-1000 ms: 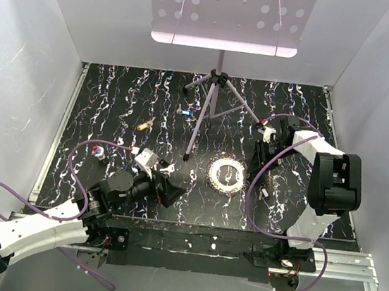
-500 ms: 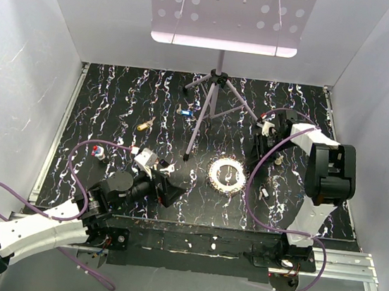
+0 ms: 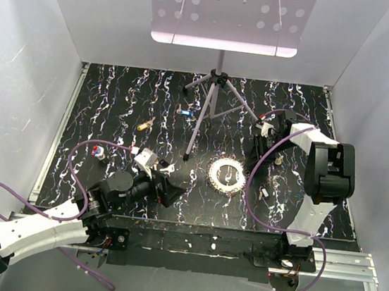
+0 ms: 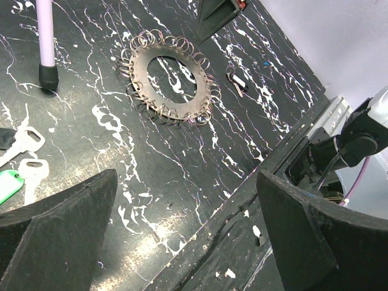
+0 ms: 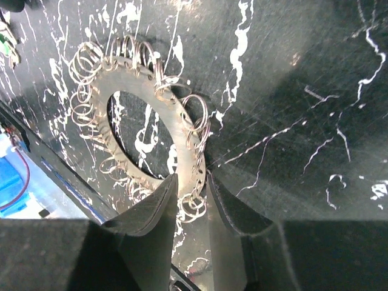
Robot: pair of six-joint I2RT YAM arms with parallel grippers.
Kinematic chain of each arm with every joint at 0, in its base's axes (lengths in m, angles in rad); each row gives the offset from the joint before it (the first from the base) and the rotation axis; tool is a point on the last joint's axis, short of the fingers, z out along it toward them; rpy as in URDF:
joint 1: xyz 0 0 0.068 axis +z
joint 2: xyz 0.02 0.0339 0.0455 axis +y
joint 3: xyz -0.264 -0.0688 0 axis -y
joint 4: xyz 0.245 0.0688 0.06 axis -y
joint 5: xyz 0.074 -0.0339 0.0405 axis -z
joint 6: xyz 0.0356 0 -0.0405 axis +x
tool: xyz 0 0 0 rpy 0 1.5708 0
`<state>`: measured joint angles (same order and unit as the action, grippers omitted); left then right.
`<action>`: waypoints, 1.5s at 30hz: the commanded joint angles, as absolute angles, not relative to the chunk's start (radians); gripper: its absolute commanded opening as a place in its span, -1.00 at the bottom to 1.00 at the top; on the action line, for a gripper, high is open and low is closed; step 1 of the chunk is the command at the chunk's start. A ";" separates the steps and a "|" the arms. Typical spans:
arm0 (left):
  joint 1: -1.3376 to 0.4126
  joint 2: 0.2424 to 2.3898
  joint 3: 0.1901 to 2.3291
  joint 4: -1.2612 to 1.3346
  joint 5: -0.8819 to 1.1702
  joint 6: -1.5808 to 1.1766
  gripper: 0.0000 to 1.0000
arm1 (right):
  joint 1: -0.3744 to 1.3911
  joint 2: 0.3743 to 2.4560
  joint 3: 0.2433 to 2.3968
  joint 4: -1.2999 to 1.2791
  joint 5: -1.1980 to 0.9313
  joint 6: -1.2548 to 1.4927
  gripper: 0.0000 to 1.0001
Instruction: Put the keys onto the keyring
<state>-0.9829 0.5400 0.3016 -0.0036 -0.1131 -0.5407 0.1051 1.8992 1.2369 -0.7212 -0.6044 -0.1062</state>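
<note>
Remote check, items by size. One table [image 3: 115, 100], black with white marbling, carrying everything below. One stand [image 3: 213, 94], tripod legs spread at the far middle of the table, one leg's rubber foot set down just beyond the keyring. Left gripper [image 4: 185, 182]: I see it low over the near-left of the table with its fingers spread wide and nothing between them. Right gripper [image 5: 189, 182]: pointed down at the right edge of the keyring, fingers drawn in on either side of the flat band but not pinching it. One keyring [image 4: 138, 63]: flat grey disc with an open centre and small wire loops all round its rim, lying flat at the table's centre. Keys [image 4: 24, 142]: two silver ones and a green-headed one lie together beside the left fingers; a brass key [image 3: 144, 124] and a blue-headed key [image 3: 186, 112] lie farther back, well apart from the ring; one small key [image 4: 235, 80] lies just right of the ring.
</note>
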 commanded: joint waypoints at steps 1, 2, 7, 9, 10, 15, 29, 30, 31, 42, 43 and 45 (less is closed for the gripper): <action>-0.979 0.520 0.302 -0.026 -0.121 -0.545 0.99 | 0.094 1.784 1.230 -0.791 -0.627 -0.190 -0.31; -0.979 0.517 0.298 -0.017 -0.117 -0.543 0.99 | 0.092 1.752 1.221 -0.811 -0.664 -0.265 -0.30; -0.979 0.596 0.311 0.044 -0.058 -0.531 0.99 | 0.119 1.544 1.117 -0.841 -0.842 -0.500 -0.29; -0.979 0.670 0.342 0.051 -0.028 -0.522 0.99 | 0.156 1.444 1.021 -0.780 -0.868 -0.573 -0.28; -0.979 0.707 0.359 0.048 -0.017 -0.520 0.99 | 0.172 1.387 0.972 -0.719 -0.873 -0.592 -0.26; -0.979 0.853 0.406 0.103 0.000 -0.552 0.92 | 0.201 1.293 0.868 -0.610 -0.884 -0.658 -0.13; -0.980 1.417 0.724 0.106 0.176 -0.615 -0.06 | 0.201 1.361 0.951 -0.701 -0.816 -0.627 -0.18; -0.983 1.448 0.744 0.109 0.178 -0.614 -0.08 | 0.201 1.361 0.951 -0.698 -0.813 -0.629 -0.18; -0.985 1.471 0.758 0.106 0.178 -0.603 -0.11 | 0.201 1.361 0.954 -0.699 -0.813 -0.626 -0.19; -1.011 1.672 0.977 -0.069 0.129 -0.440 -0.18 | 0.193 1.373 0.963 -0.715 -0.816 -0.629 -0.19; -1.015 1.683 0.989 -0.083 0.126 -0.430 -0.18 | 0.193 1.374 0.965 -0.718 -0.816 -0.629 -0.19; -1.019 1.713 1.017 -0.106 0.112 -0.411 -0.18 | 0.192 1.379 0.965 -0.718 -0.816 -0.629 -0.19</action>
